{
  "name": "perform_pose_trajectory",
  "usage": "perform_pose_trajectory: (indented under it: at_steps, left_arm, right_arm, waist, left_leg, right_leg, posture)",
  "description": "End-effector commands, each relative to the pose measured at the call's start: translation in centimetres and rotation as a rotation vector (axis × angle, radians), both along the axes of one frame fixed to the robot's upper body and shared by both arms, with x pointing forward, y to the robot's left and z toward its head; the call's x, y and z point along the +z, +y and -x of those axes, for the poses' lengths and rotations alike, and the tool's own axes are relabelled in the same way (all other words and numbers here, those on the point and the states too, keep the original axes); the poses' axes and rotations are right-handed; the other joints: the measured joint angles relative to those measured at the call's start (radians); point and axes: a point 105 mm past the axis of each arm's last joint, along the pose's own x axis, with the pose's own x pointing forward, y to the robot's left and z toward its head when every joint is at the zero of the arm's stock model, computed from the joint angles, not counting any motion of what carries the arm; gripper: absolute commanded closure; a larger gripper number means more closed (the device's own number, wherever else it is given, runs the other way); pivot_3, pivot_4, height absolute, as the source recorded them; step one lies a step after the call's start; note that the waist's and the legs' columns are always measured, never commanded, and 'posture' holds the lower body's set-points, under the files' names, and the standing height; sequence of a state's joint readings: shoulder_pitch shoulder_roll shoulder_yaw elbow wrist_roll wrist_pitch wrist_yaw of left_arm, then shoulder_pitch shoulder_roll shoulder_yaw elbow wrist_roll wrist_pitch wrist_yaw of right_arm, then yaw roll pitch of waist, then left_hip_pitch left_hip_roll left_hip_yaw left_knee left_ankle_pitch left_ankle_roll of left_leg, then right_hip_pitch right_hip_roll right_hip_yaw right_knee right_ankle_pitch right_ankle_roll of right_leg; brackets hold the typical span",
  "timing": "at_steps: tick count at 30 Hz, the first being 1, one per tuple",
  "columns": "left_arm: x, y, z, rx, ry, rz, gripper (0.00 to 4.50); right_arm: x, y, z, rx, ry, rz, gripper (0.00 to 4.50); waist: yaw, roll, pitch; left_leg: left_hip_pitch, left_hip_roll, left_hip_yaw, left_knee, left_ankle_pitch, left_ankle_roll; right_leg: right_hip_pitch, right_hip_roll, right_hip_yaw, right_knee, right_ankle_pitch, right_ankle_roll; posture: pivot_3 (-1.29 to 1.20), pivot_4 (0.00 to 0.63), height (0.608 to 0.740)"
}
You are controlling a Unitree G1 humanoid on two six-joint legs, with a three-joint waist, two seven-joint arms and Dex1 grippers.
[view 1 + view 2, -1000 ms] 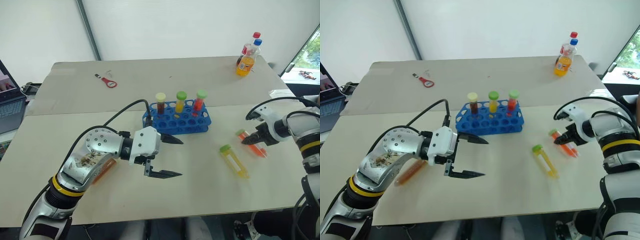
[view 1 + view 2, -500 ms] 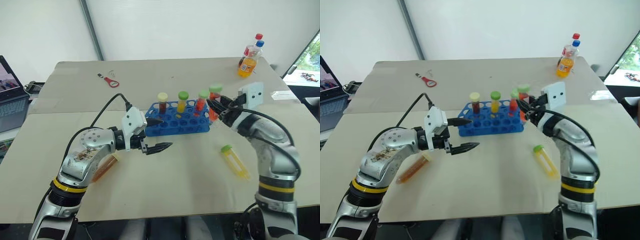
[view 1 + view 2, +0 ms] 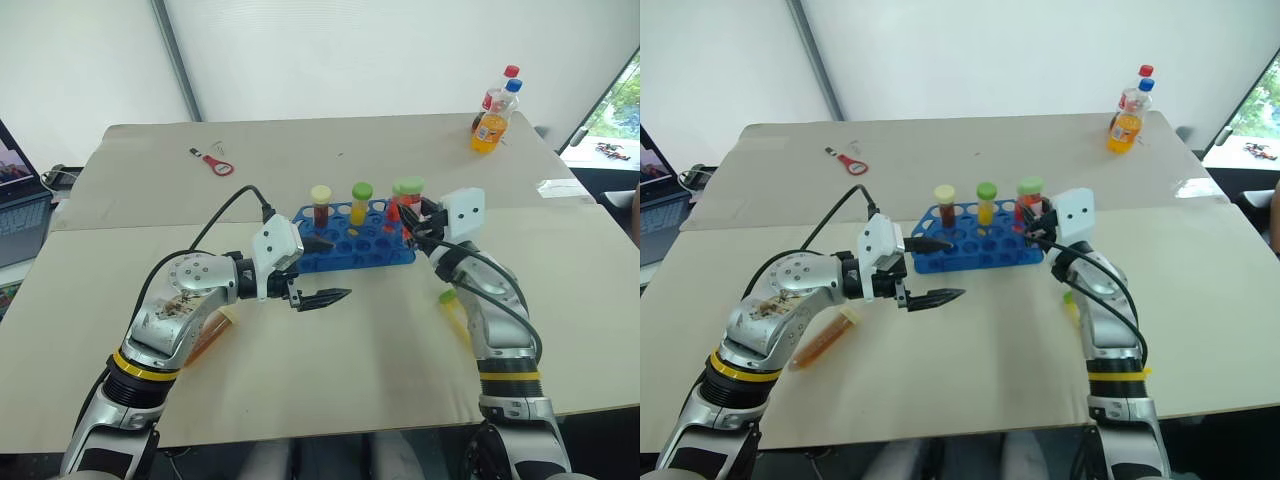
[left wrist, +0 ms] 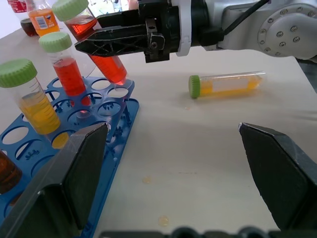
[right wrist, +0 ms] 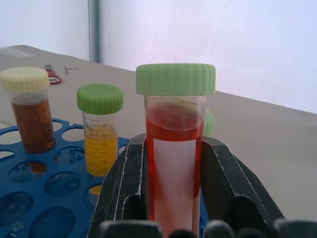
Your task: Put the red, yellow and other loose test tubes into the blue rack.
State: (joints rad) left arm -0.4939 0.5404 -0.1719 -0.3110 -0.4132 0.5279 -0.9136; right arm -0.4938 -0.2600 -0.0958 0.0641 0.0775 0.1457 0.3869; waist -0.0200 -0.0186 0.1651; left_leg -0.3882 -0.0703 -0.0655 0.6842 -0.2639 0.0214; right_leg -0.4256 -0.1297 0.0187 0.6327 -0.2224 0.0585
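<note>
The right gripper (image 4: 86,45) is pinching a red tube (image 5: 174,163) with a green cap, its jaws pressed on the sides. The tube is standing almost upright, a little tilted, right over the near right corner of the blue rack (image 3: 340,245). Its bottom tip is hanging just above the open holes there, so I think the next move is straight down into a hole.

The rack is sitting in the middle of the bench (image 3: 380,350), with three tubes already standing in its back row.

The left gripper (image 3: 318,270) is hanging just beside the rack's left end with its jaws spread wide and holding nothing.

A yellow tube (image 4: 225,84) is lying flat on the bench by the right arm. An orange tube (image 3: 825,340) is lying by the left arm.
</note>
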Motion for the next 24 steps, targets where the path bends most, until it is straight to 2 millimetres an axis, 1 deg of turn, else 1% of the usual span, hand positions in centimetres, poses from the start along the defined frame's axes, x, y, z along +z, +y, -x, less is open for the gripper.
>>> perform_pose_trajectory:
  at_steps: [1, 6, 13, 16, 20, 21, 24]
  left_arm:
    - [1.4, -0.2, 0.8, -0.031, -0.023, 0.036, 0.00]
    - [1.1, 0.4, 0.3, 0.009, -0.027, 0.020, 0.00]
    - [1.1, 0.7, 0.1, 0.031, -0.024, 0.021, 0.00]
    - [1.2, 0.7, 0.0, 0.041, -0.024, 0.026, 0.00]
    - [1.3, 0.4, -0.1, 0.045, -0.026, 0.032, 0.00]
    - [1.3, 0.3, -0.1, 0.046, -0.026, 0.033, 0.00]
    - [1.4, 0.3, -0.2, 0.051, -0.027, 0.036, 0.00]
  right_arm:
    - [1.0, 0.5, 0.2, 0.004, -0.067, 0.004, 3.47]
    - [0.2, 1.0, -0.2, -0.003, -0.061, -0.021, 3.47]
    - [-0.3, 1.9, 0.1, 0.011, -0.069, -0.033, 3.47]
    - [-0.3, 1.7, 0.1, -0.008, -0.074, -0.069, 3.47]
    - [-0.6, 0.9, 0.2, -0.047, -0.070, -0.156, 3.47]
    - [-0.6, 0.8, 0.3, -0.042, -0.068, -0.167, 2.45]
    - [-0.6, 0.4, 0.5, -0.039, -0.068, -0.171, 1.50]
  waist:
    - [-0.001, 0.000, 0.000]
    - [-0.002, 0.000, 0.000]
    - [-0.003, 0.000, 0.000]
    - [-0.007, 0.000, 0.000]
    - [-0.011, 0.000, 0.000]
    - [-0.013, 0.000, 0.000]
    - [-0.015, 0.000, 0.000]
  left_leg:
    - [0.000, 0.000, 0.000, 0.000, 0.000, 0.000]
    - [0.001, 0.000, 0.000, 0.000, 0.000, 0.000]
    - [0.001, 0.000, 0.000, 0.000, 0.000, 0.001]
    - [0.002, 0.000, 0.000, 0.000, 0.000, 0.000]
    - [0.002, 0.000, 0.000, -0.002, 0.000, 0.000]
    - [0.002, 0.000, 0.000, -0.002, 0.000, 0.001]
    - [0.002, 0.000, 0.000, -0.002, 0.000, 0.001]
  right_leg:
    - [0.000, 0.000, 0.000, 0.000, 0.000, 0.000]
    - [0.000, 0.000, 0.000, 0.000, 0.000, 0.000]
    - [0.001, 0.000, 0.000, 0.000, 0.000, 0.000]
    - [0.001, 0.000, 0.000, 0.000, 0.000, 0.000]
    - [0.001, 0.000, 0.001, 0.000, 0.000, 0.000]
    - [0.001, 0.000, 0.001, 0.000, 0.000, 0.000]
    - [0.001, 0.000, 0.001, 0.000, 0.000, 0.000]
  posture:
    - [0.00, 0.150, 0.740]
    - [0.00, 0.150, 0.740]
    - [0.00, 0.150, 0.740]
    - [0.00, 0.150, 0.740]
    - [0.00, 0.150, 0.740]
    - [0.00, 0.150, 0.740]
    - [0.00, 0.150, 0.740]
